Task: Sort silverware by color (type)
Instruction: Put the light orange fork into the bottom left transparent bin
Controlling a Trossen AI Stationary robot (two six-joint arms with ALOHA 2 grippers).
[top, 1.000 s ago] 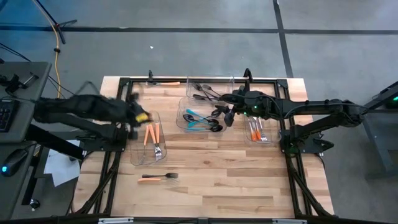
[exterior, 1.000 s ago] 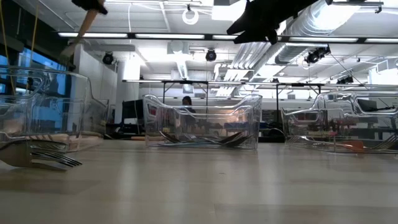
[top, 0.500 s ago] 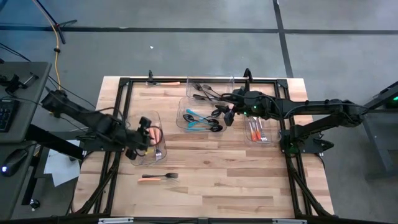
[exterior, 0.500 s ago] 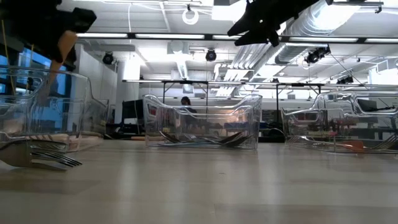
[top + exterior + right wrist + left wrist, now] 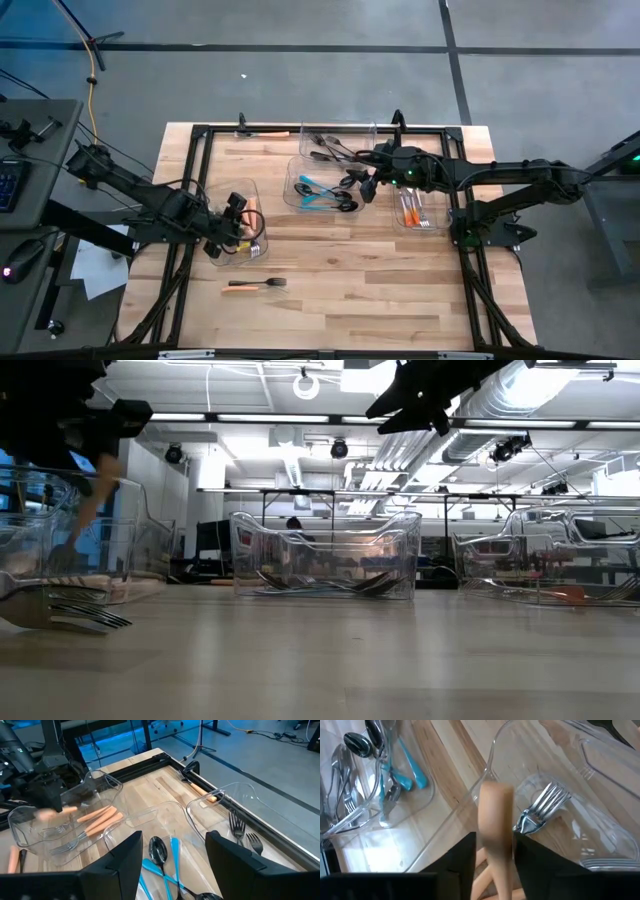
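Silverware sorting: orange-handled fork point(image 5: 496, 840) goes into the left bin point(image 5: 215, 252).
Left gripper point(image 5: 236, 228) hangs over that bin, fingers parting around the fork; release should come low, handle alongside the orange pieces there. Its wrist view shows the fork between the fingers. Beyond the bin, right gripper point(image 5: 368, 187) waits, fingers half open, above the teal spoons point(image 5: 318, 190).

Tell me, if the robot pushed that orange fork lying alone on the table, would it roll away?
Probably not. The orange fork lies flat on the wooden table, so it would likely slide or spin. It looks thin and stiff, probably light.
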